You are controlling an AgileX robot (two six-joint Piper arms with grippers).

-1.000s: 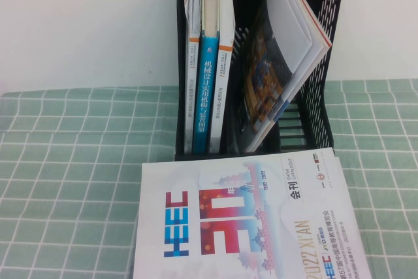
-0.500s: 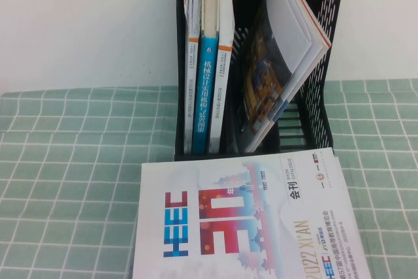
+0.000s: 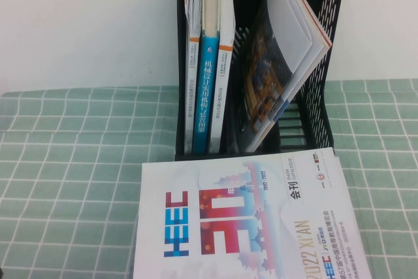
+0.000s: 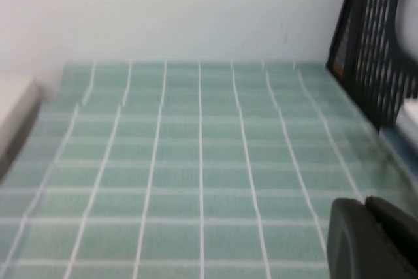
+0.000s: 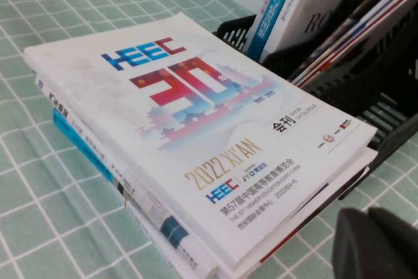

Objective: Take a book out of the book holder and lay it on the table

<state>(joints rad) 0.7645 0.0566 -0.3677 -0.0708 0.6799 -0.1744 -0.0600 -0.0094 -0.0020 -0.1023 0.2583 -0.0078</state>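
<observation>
The book (image 3: 248, 220), a white catalogue printed "HEEC 30", lies flat and face up on the table (image 3: 72, 161), just in front of the black book holder (image 3: 320, 96). In the right wrist view the book (image 5: 196, 122) rests on top of a low stack of other books. My right gripper (image 5: 369, 213) is shut and empty, high over the cloth beside the book's near corner. My left gripper (image 4: 364, 206) is shut and empty over bare cloth, with the holder (image 4: 375, 44) off to one side. Neither gripper shows in the high view.
The holder still holds an upright teal-spined book (image 3: 209, 89) with thinner books beside it, and a magazine (image 3: 287, 50) leaning in the right compartment. A white wall stands behind the table. Green gridded cloth lies to the left and right of the book.
</observation>
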